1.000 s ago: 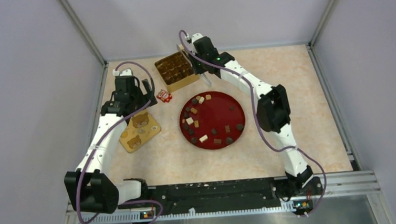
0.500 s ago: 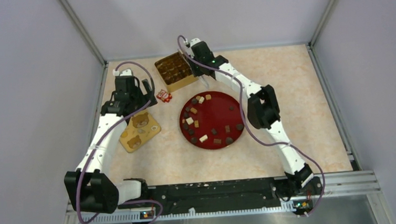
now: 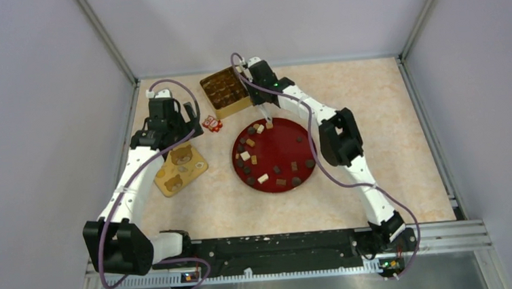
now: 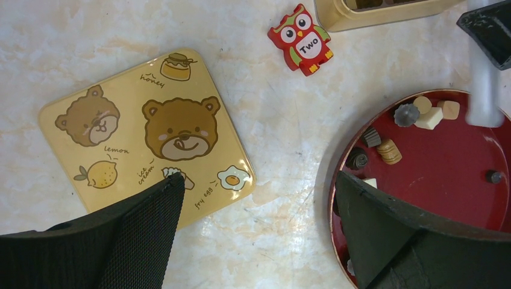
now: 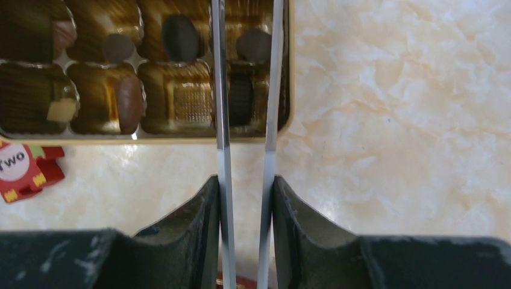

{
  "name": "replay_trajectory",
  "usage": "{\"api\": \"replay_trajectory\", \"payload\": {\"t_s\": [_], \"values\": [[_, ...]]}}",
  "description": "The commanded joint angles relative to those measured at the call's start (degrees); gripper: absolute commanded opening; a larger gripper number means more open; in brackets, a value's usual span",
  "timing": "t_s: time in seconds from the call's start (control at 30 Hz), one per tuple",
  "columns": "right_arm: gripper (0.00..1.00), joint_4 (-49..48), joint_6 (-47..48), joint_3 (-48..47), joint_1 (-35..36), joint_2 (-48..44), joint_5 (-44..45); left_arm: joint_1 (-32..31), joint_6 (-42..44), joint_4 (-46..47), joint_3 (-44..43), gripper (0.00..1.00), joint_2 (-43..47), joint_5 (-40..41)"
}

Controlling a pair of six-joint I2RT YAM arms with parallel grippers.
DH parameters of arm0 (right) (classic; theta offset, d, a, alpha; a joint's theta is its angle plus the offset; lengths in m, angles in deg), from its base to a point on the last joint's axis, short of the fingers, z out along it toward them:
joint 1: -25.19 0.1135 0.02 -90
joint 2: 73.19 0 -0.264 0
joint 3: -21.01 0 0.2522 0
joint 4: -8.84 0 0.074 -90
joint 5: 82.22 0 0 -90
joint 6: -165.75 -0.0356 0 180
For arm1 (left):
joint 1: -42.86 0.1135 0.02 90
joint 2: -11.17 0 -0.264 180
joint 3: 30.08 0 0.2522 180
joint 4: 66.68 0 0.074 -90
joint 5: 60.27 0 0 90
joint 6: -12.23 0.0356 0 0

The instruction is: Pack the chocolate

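Many chocolate pieces point(image 3: 245, 156) wait on the red plate point(image 3: 284, 146); the right gripper point(image 3: 266, 118), narrowly parted and holding tongs, should straddle one squarely.

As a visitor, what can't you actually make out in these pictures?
- Right wrist view: the tongs in the right end effector run off the bottom edge, hiding their tips and anything between them.
- Same view: they cover part of the gold box, which the left edge cuts off.
- Left wrist view: the left end effector hides the near part of the red plate.
- Top view: the chocolate pieces are too small to show shape.
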Motion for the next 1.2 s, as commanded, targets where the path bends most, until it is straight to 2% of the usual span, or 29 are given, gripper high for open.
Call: {"api": "replay_trajectory", "payload": {"t_s": [0.0, 0.2, 0.83, 1.17], "values": [[0.02, -3.72, -1.00, 4.91, -0.20, -7.15, -0.40, 0.05, 0.09, 0.88, -0.54, 0.99, 1.61, 0.14], [0.01, -4.97, -0.78, 9.81, 0.11, -10.03, -0.38, 0.06, 0.09, 1.32, -0.43, 0.99, 1.17, -0.64], [0.02, -4.45, 0.33, 11.35, 1.71, -11.92, 0.65, 0.06, 0.18, 1.24, 0.13, 0.99, 2.16, -0.23], [0.18, -4.23, 0.24, 11.41, 1.89, -12.44, 1.25, 0.06, 0.35, 1.17, 0.45, 0.99, 2.68, -0.15]]}}
